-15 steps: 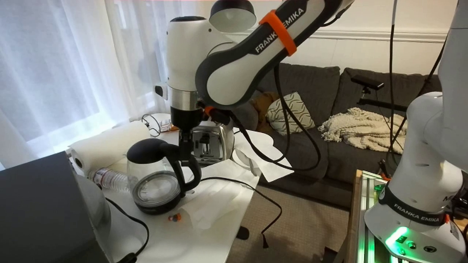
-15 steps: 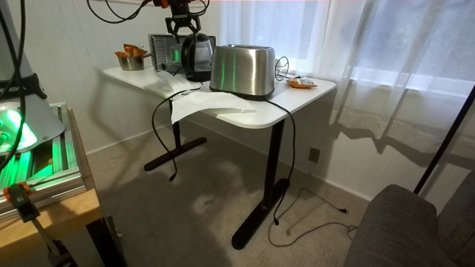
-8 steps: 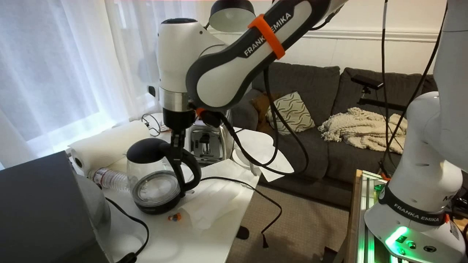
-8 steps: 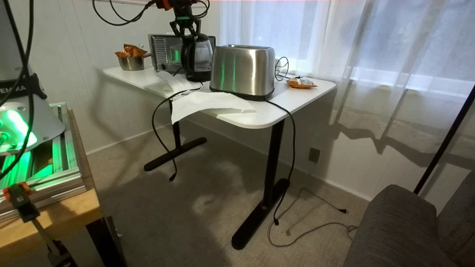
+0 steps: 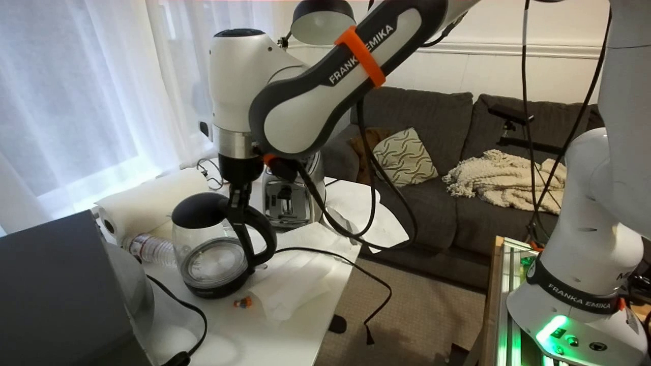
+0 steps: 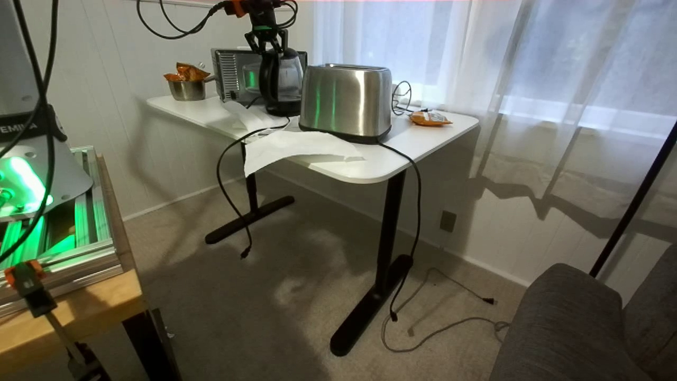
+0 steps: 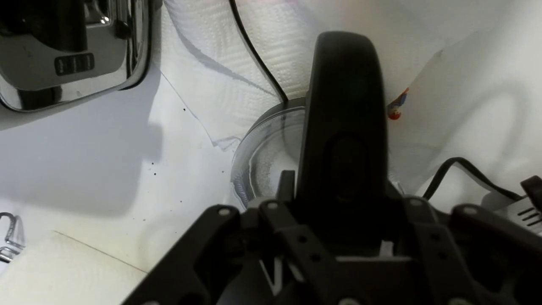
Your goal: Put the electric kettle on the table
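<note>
The electric kettle [image 5: 216, 259], clear glass with black lid, handle and bottom rim, stands upright on the white table [image 5: 264, 345]; it shows in both exterior views, partly behind the toaster in one of them. From above, my gripper [image 5: 238, 206] has come down over the top of the black looped handle [image 7: 345, 106], jaws pressed in on both sides of it. In the wrist view a fingertip [image 7: 286, 184] lies along the handle's left side, while the opposite one is hidden in the dark. Whether the kettle's bottom touches the table everywhere cannot be made out.
Close beside the kettle stands a silver toaster [image 6: 346, 100]. A paper towel roll [image 5: 157, 198], a plastic bottle [image 5: 152, 249] and a grey box-like appliance [image 5: 66, 290] crowd its far side. A black cord [image 5: 351, 262] hangs over the table edge near loose paper sheets [image 6: 296, 148].
The gripper came down and sideways onto the handle, and its jaws closed around it. In the last half second the kettle shifted slightly in the arm's direction of travel.
</note>
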{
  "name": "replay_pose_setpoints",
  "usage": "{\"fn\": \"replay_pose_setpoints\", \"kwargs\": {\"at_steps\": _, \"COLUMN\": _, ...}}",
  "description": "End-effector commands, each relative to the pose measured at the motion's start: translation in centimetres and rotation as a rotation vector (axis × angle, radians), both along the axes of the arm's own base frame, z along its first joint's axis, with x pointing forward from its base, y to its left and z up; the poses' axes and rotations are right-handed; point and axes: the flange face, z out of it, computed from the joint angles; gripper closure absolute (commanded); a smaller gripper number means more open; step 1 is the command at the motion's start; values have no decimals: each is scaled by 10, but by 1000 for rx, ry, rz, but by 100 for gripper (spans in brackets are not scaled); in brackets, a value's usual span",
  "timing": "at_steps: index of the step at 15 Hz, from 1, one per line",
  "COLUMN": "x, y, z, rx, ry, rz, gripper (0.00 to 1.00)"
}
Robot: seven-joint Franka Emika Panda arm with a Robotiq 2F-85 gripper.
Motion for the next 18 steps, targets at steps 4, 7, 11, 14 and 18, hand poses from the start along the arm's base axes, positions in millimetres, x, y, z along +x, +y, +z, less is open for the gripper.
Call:
{"fn": "replay_pose_setpoints", "kwargs": {"at_steps": 4, "x": 3, "y": 4, "z": 4, "rx": -13, "ry": 2, "rz": -11, "gripper": 80}}
{"fn": "replay_pose_setpoints", "kwargs": {"at_steps": 7, "x": 3, "y": -3, "z": 14, "rx": 17, "ry": -8, "rz": -23, "gripper": 80}}
{"fn": "replay_pose_setpoints", "kwargs": {"at_steps": 11, "x": 9, "y": -15, "z": 38, "rx": 78, "ry": -64, "rz": -64, "gripper": 80}}
{"fn": "replay_pose_setpoints", "kwargs": {"at_steps": 14, "x": 15, "y": -25, "z": 52, "rx": 109, "ry": -111, "rz": -85, "gripper": 80}}
{"fn": "replay_pose_setpoints", "kwargs": {"at_steps": 18, "x": 20, "y": -34, "z": 65, "rx": 140, "ry": -158, "rz": -104, "gripper": 80}}
